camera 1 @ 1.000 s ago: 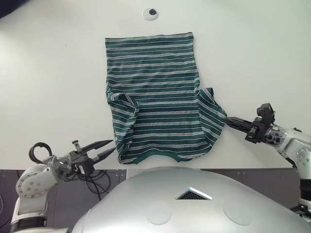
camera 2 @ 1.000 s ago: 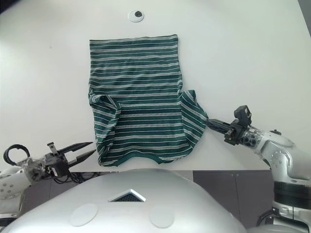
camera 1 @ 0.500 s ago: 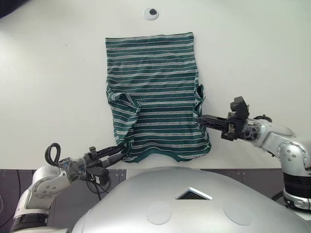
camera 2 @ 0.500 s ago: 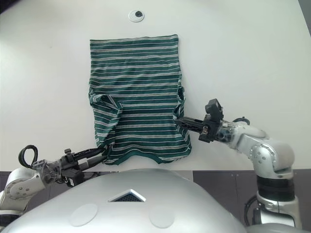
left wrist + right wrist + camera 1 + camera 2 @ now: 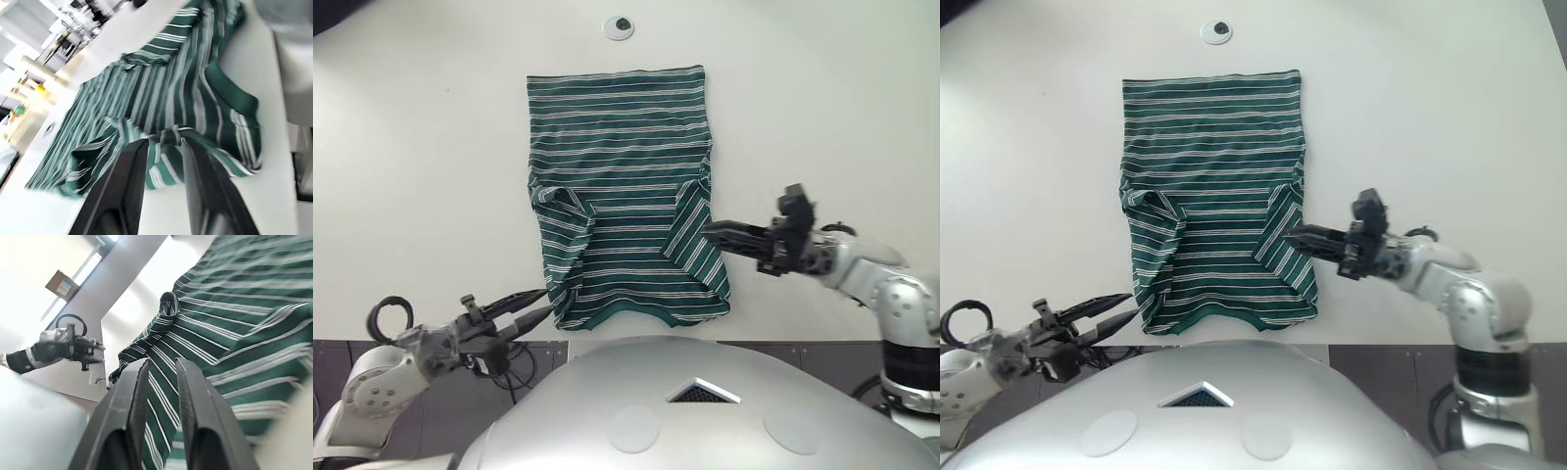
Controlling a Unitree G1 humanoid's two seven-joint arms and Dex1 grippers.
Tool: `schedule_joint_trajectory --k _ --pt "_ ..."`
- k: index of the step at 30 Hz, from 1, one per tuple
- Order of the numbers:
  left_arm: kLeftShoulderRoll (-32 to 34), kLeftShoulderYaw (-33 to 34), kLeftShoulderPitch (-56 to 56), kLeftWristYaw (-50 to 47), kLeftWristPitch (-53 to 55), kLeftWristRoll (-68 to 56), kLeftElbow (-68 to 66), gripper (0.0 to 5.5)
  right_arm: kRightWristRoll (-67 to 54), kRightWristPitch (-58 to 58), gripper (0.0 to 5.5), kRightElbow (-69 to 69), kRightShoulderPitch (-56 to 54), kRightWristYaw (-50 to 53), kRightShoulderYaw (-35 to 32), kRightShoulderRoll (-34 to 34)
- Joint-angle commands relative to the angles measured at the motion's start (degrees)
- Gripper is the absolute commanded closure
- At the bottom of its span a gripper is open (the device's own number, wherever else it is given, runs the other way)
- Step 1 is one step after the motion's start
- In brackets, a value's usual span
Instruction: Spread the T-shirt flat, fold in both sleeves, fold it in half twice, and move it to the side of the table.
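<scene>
Swinging the right sleeve point(image 5: 693, 240) in over the green striped T-shirt point(image 5: 617, 127) with the right gripper point(image 5: 707, 230), now at that fold, fingers close with a thin gap and nothing between. Pulling the left gripper point(image 5: 546, 301) back off the near left corner, fingers a little apart, holding nothing. Lying mid-desk point(image 5: 822, 117), left sleeve point(image 5: 558, 204) bunched up. Leaving a small round disc point(image 5: 619, 26) at the far edge, well apart.

Silver-grey arms point(image 5: 886, 284) end in slim black jaws, a black cable point(image 5: 374, 317) looped.
</scene>
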State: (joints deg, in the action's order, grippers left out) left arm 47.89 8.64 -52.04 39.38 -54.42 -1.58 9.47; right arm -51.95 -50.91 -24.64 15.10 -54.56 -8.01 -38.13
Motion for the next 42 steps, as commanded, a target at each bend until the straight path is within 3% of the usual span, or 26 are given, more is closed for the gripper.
schedule_joint_trajectory --k 1,5,9,14,23,24,37,42 --pt "1.8 2.4 -1.4 0.5 0.6 -0.9 0.0 4.29 13.6 18.8 4.53 1.3 6.0 -7.4 -1.0 -5.6" --pt "1.9 2.9 3.0 0.0 -3.7 12.6 -6.5 3.98 33.0 51.2 4.49 13.4 11.7 -15.5 1.9 -8.6" --pt "0.8 1.4 6.0 -2.0 -6.6 23.5 -9.2 3.31 45.6 77.4 3.79 20.0 12.3 -16.6 6.2 -8.4" --pt "-0.9 -1.4 8.3 -4.6 -6.7 30.2 -8.0 3.22 53.8 97.6 3.66 23.2 11.2 -12.3 11.0 -5.1" --pt "0.3 -6.5 11.3 -8.3 -6.1 35.9 -6.5 3.22 59.8 105.0 3.66 25.5 9.1 -4.5 18.3 -6.6" --pt "0.7 -7.0 11.5 -8.3 -5.8 36.5 -6.4 3.36 60.5 105.0 3.62 25.8 8.8 -3.8 18.8 -7.0" --pt "4.8 -9.8 13.1 -9.3 -2.9 37.5 -4.7 5.17 62.5 103.1 5.50 27.6 5.6 2.0 23.6 -10.0" --pt "5.7 -10.4 13.3 -9.4 -1.7 36.8 -3.9 5.49 61.5 101.9 5.50 27.2 5.0 2.4 25.0 -10.9"
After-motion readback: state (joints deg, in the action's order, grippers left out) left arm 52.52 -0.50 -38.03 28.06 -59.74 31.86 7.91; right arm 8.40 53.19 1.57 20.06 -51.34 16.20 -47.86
